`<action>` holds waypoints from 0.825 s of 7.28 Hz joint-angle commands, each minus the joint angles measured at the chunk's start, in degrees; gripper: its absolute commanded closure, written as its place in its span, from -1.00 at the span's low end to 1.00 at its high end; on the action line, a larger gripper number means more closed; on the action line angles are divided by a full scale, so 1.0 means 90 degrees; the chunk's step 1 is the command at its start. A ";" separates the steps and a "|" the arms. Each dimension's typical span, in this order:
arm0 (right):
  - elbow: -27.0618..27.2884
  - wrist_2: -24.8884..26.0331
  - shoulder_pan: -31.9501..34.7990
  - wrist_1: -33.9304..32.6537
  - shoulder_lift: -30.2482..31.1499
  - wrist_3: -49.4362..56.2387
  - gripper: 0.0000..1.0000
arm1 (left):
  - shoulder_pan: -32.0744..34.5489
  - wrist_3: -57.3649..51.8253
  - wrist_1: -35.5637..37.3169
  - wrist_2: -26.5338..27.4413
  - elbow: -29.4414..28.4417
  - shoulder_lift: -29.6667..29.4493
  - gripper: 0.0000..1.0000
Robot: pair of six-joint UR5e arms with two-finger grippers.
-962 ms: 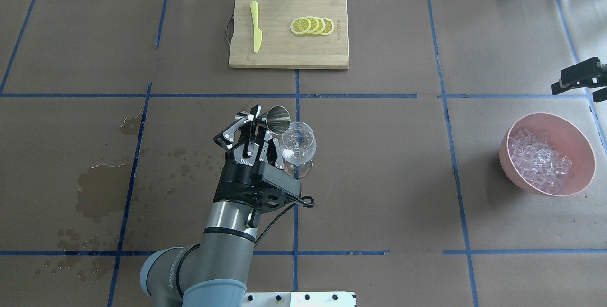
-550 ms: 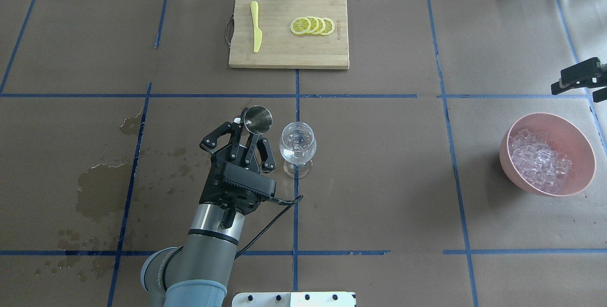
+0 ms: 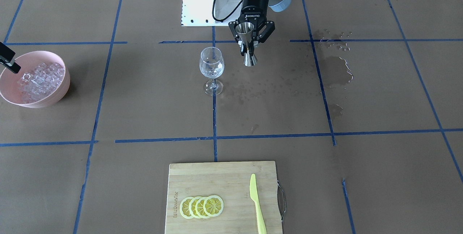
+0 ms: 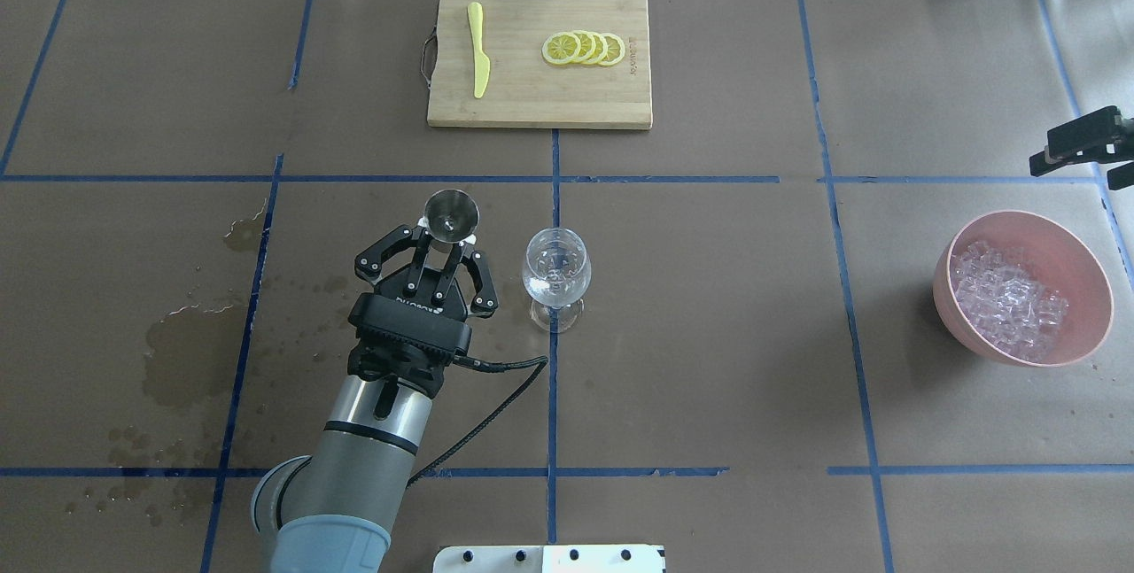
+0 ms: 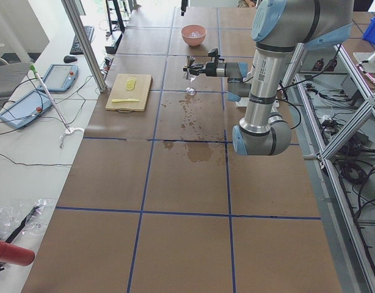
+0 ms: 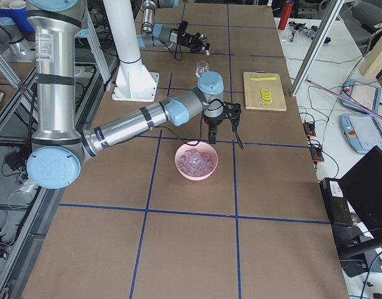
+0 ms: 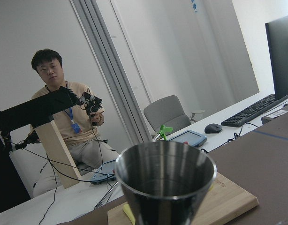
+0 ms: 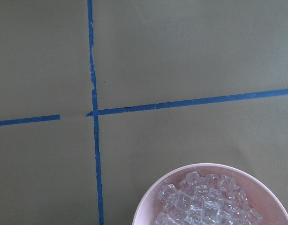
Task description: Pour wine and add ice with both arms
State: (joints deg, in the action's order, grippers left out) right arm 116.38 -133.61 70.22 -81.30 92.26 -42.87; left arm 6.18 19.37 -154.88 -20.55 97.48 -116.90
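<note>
Left end effector [image 4: 447, 247] is clenched on one steel jigger [image 4: 452, 214], gripping its waist. The jigger is upright, mouth up, and held off the worktop [image 4: 709, 334]. One wine glass [image 4: 556, 276] stands upright near the worktop's centre, just beside the jigger on the robot's right and not touching it. The wine cannot be made out: the glass shows only glints, and the jigger's inside reads dark from overhead. The ice [image 4: 1005, 298] lies heaped in one pink bowl [image 4: 1067, 250] near the worktop's right edge, well apart from the left end effector; the cubes are too many and too clear to count. Right end effector [image 4: 1076, 148] hangs above the worktop just beside the bowl, towards the far edge, clear of the ice. In the right side view its fingers are spread and hold nothing. One cutting board [image 4: 540, 99] lies at the middle of the far edge, carrying four overlapping lemon slices [image 4: 585, 48] and one yellow knife [image 4: 478, 50]. Wet stains [image 4: 190, 352] mark the paper towards the left edge.
</note>
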 commanded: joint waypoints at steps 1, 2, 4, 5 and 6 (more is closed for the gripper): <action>0.0009 0.0002 0.0000 0.0000 -0.0016 -0.0002 -1.00 | 0.0084 0.0035 -0.0173 -0.0255 0.0057 0.0253 1.00; 0.0009 0.0011 0.0000 0.0000 -0.0017 -0.0002 -1.00 | 0.0153 0.0045 -0.0677 -0.0469 0.0057 0.0496 1.00; 0.0018 0.0011 0.0000 0.0000 -0.0046 -0.0012 -1.00 | 0.0464 0.0045 -0.1614 -0.0956 0.0077 0.1324 1.00; 0.0028 0.0002 0.0000 0.0000 -0.0046 -0.0012 -1.00 | 0.0688 0.0035 -0.2122 -0.1355 0.0193 0.1889 1.00; 0.0028 0.0002 0.0000 0.0000 -0.0046 -0.0012 -1.00 | 0.0787 0.0035 -0.2378 -0.1611 0.0600 0.2601 1.00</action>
State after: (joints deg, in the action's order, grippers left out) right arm 116.60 -133.56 70.22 -81.30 91.87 -42.97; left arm 11.71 19.72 -172.39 -31.77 99.75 -100.56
